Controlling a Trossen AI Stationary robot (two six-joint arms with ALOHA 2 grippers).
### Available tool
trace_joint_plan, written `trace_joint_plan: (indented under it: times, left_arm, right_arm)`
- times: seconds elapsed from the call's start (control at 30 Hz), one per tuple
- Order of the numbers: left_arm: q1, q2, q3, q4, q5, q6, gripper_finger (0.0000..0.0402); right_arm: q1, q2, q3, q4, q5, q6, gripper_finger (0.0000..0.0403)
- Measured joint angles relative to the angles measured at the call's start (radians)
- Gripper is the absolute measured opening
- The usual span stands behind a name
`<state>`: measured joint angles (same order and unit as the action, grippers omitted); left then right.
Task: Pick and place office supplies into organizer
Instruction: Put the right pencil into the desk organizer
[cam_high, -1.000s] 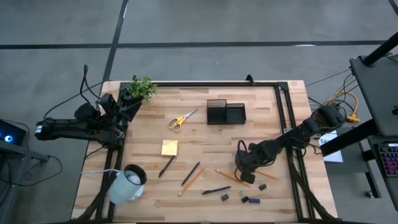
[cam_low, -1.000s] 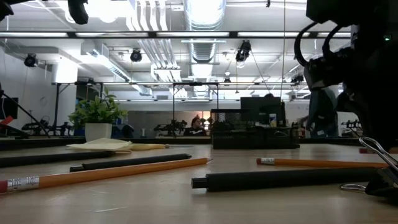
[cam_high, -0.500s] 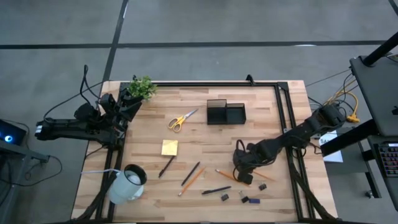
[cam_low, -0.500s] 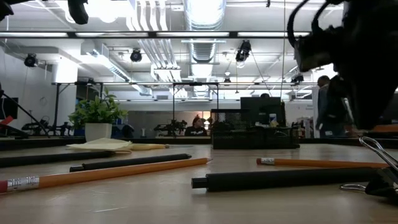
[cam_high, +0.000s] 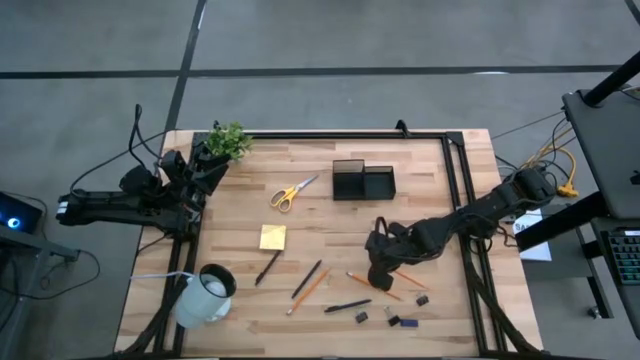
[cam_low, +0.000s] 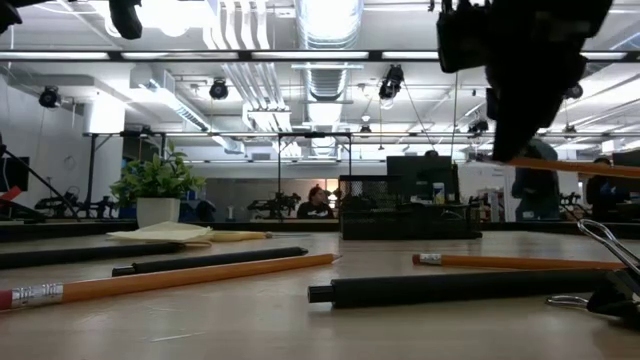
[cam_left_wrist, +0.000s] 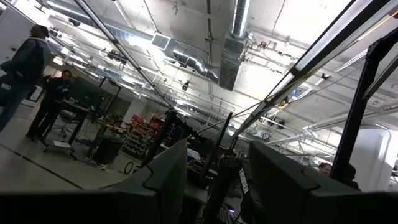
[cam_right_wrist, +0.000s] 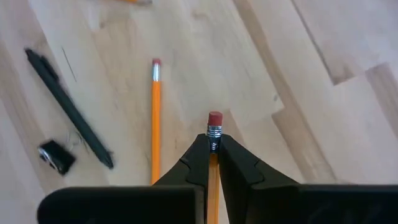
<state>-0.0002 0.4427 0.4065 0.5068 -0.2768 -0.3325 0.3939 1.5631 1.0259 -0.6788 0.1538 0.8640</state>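
**Pencil lifted in the right jaws, organizer waiting at the far side**

An orange pencil is pinched between the jaws of the right gripper, clamped just below its metal band so the pink eraser end sticks out past the fingertips. In the low view the shaft hangs level in the air, clear of the wooden surface. Gripping near one end leaves most of the length free, which would suit tipping it end-first into a compartment.

The organizer, black and open-topped, stands toward the far side of the surface, a little left of the right gripper and apart from it; getting there looks like the next step.

Other supplies lie loose:
- a second orange pencil just beside the held one
- a dark pen and a small dark clip near it
- another pencil and a dark pen side by side, left of the gripper
- a yellow sticky-note pad and yellow-handled scissors farther left

The left gripper waits at the far-left corner beside a small green plant, off the work area, jaws apart and holding nothing. A white mug lies on its side at the near left.

No brand, label or writing can be read anywhere.
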Motion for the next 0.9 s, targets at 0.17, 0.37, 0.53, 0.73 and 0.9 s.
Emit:
trace_joint_plan:
  times: [0.17,0.37,0.53,0.73,0.9]
  left_arm:
    - [0.000,0.000,0.000,0.000,0.000,0.000,0.0157]
    - [0.000,0.000,0.000,0.000,0.000,0.000,0.0157]
    - [0.000,0.000,0.000,0.000,0.000,0.000,0.0157]
    - [0.000,0.000,0.000,0.000,0.000,-0.002,0.0157]
    - [0.000,0.000,0.000,0.000,0.000,-0.002,0.0157]
  right_arm:
    - [-0.006,0.000,0.024,0.002,0.049,-0.005,0.0012]
    - [-0.009,0.000,0.046,0.003,0.137,-0.002,0.0012]
    - [-0.012,-0.001,0.051,0.008,0.231,0.023,0.0012]
    - [-0.016,-0.001,0.051,0.013,0.306,0.060,0.0012]
    - [-0.016,-0.001,0.051,0.030,0.378,0.079,0.0012]
